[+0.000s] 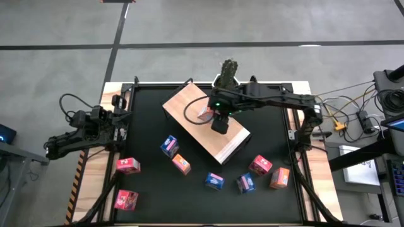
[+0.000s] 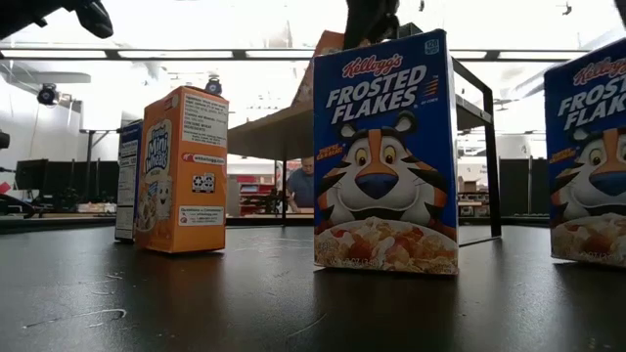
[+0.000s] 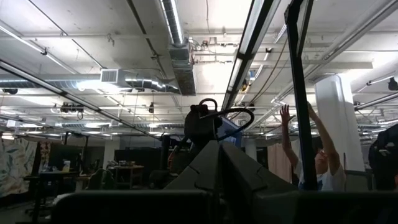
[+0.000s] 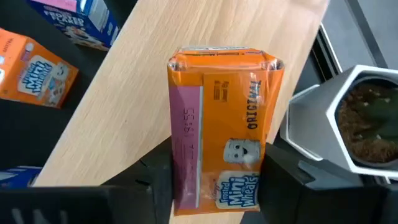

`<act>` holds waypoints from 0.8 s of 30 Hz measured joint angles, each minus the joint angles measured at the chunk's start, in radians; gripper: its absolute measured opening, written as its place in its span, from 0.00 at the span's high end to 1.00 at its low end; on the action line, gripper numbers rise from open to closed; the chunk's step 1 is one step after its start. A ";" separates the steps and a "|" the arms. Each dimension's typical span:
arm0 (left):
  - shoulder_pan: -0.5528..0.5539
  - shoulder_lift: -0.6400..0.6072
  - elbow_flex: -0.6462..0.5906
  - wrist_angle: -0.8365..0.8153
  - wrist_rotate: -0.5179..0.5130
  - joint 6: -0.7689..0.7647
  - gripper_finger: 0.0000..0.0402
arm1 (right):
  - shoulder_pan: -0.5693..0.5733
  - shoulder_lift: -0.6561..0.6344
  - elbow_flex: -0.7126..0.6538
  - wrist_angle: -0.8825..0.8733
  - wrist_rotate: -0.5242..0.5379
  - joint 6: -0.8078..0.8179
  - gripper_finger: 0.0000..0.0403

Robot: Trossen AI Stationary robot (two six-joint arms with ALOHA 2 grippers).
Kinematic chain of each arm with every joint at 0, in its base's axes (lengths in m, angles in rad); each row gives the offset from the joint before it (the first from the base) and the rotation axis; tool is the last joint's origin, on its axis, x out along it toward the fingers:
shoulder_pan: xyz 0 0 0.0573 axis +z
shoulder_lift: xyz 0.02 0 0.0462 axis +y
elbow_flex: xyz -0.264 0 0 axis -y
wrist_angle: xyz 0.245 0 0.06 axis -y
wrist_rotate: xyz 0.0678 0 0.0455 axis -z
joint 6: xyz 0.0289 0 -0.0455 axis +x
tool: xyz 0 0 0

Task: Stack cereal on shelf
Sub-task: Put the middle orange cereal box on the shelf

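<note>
My right gripper (image 4: pixel 214 180) over the shelf (image 1: pixel 205 123), fingers clamped on an orange Mini-Wheats box (image 4: pixel 221 127) near its far end, beside the potted cactus (image 4: pixel 364 115). Left gripper (image 1: pixel 57 146) waits off the worktop's left edge; fingers' state unclear.

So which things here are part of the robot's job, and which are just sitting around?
Part of the job:
- the shelf
- the orange box gripped by the right gripper above the shelf
- the loose cereal boxes on the table, like the blue box and pink box

Just sitting around:
- the potted cactus
- the left gripper, waiting at the table's edge
</note>
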 joint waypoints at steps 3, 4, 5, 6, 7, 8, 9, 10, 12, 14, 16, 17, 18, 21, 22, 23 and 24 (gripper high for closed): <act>0.000 0.000 0.000 0.000 0.000 0.000 1.00 | 0.000 0.041 0.040 -0.005 0.001 -0.012 0.51; 0.000 0.000 0.000 0.001 0.000 0.000 1.00 | 0.000 0.051 0.051 -0.008 0.001 -0.014 0.49; 0.000 0.000 0.000 0.001 0.000 0.000 1.00 | 0.000 0.062 0.061 -0.017 0.001 -0.017 0.48; 0.000 0.000 0.000 0.001 0.000 0.000 1.00 | 0.000 0.072 0.072 -0.025 0.001 -0.017 0.47; 0.000 0.000 0.000 0.001 0.000 0.000 1.00 | 0.000 0.078 0.081 -0.029 0.001 -0.016 0.46; 0.000 0.000 0.000 0.001 0.000 0.000 1.00 | 0.000 0.083 0.088 -0.030 0.001 -0.016 0.44; 0.000 0.000 0.000 0.001 0.000 0.000 1.00 | 0.000 0.086 0.095 -0.029 0.000 -0.016 0.43; 0.000 0.000 0.000 0.001 0.000 0.000 1.00 | 0.000 0.086 0.101 -0.028 0.001 -0.016 0.42; 0.000 0.000 0.000 0.001 0.000 0.000 1.00 | 0.000 0.085 0.111 -0.027 0.001 -0.016 0.41; 0.000 0.000 0.000 0.002 0.000 0.003 1.00 | 0.000 0.080 0.117 -0.025 0.001 -0.017 0.39; 0.000 0.000 0.000 0.001 0.000 0.003 1.00 | -0.002 0.074 0.133 -0.026 0.001 -0.017 0.39; 0.000 0.000 0.000 0.001 0.000 0.003 1.00 | -0.003 0.072 0.146 -0.025 0.002 -0.017 0.38; 0.000 0.000 0.000 0.002 0.000 0.003 1.00 | -0.004 0.068 0.159 -0.025 0.002 -0.017 0.38; 0.000 0.000 0.000 0.002 0.000 0.002 1.00 | -0.005 0.062 0.201 -0.026 0.002 -0.017 0.39; 0.000 0.000 0.000 0.002 0.000 0.003 1.00 | -0.004 0.060 0.212 -0.028 0.002 -0.021 0.40; 0.000 0.000 0.000 0.002 0.000 0.003 1.00 | -0.003 0.058 0.226 -0.030 0.002 -0.025 0.40; 0.000 0.000 0.000 0.001 0.000 0.004 1.00 | -0.001 0.056 0.239 -0.032 0.002 -0.035 0.41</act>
